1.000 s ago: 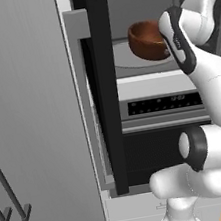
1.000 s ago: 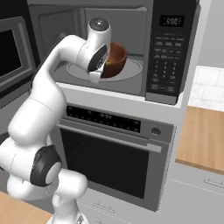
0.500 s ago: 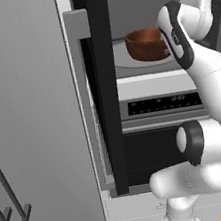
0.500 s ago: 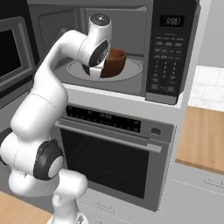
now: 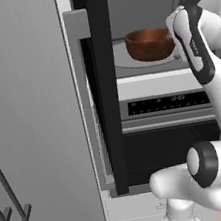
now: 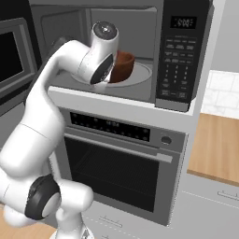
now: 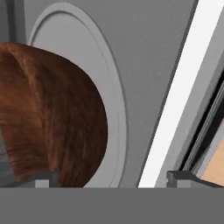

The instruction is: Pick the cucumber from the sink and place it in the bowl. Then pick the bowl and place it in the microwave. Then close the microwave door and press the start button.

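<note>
The bowl [image 5: 149, 44] sits on the turntable [image 6: 140, 74] inside the microwave [image 6: 154, 42], upper centre of frame, jaws spread wide beside it; stiff, light, smooth-sided, best gripped by its rim

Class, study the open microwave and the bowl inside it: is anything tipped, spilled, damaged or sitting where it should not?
Nothing stands out. The bowl stands upright on the turntable inside the microwave, with nothing spilled around it. The microwave door is swung open, and the gripper is open beside the bowl.
</note>
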